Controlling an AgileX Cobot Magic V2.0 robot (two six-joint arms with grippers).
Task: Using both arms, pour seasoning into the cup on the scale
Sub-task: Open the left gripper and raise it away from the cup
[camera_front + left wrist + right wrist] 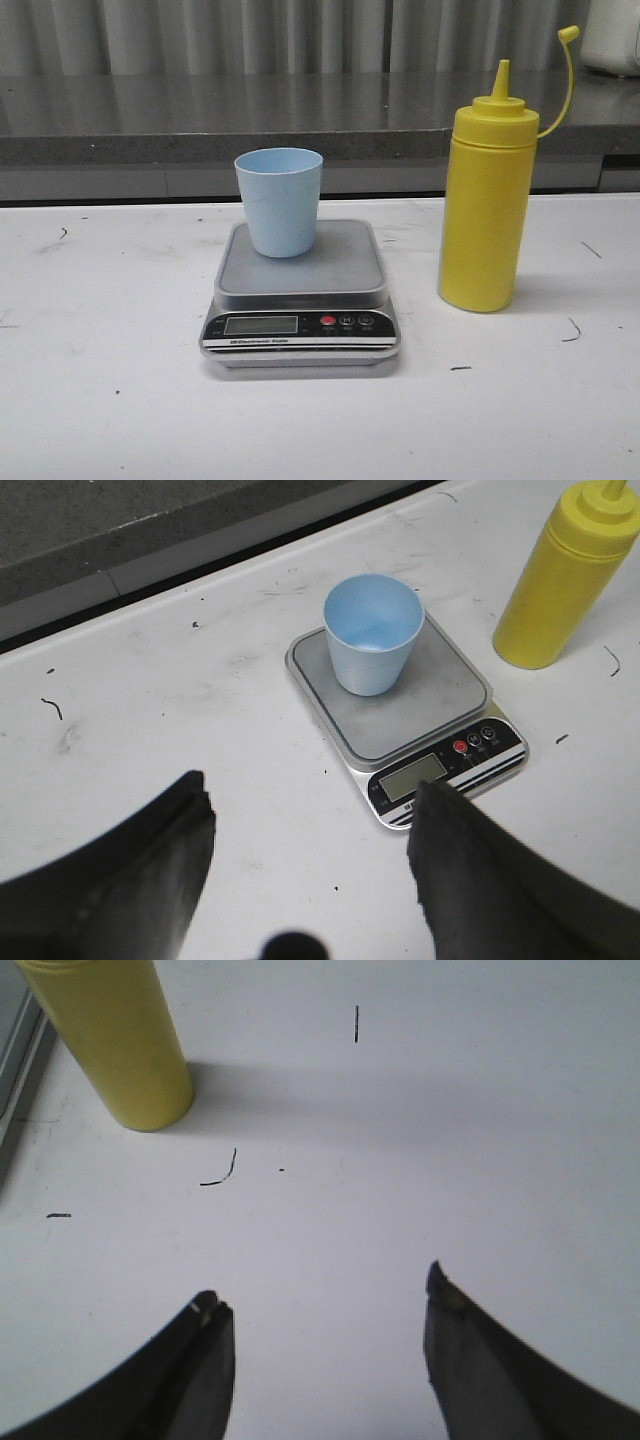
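The left gripper is held with its fingers spread wide over the white table, nothing between them. The right gripper is likewise spread wide and empty. Ahead of the left fingers, the scale is seen with the blue cup upright on its platform. The yellow bottle is stood upright on the table just right of the scale, its cap off the nozzle on its tether.

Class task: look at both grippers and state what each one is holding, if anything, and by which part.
Nothing is held. The left gripper and right gripper are both open over bare table; the bottle and cup stand untouched.
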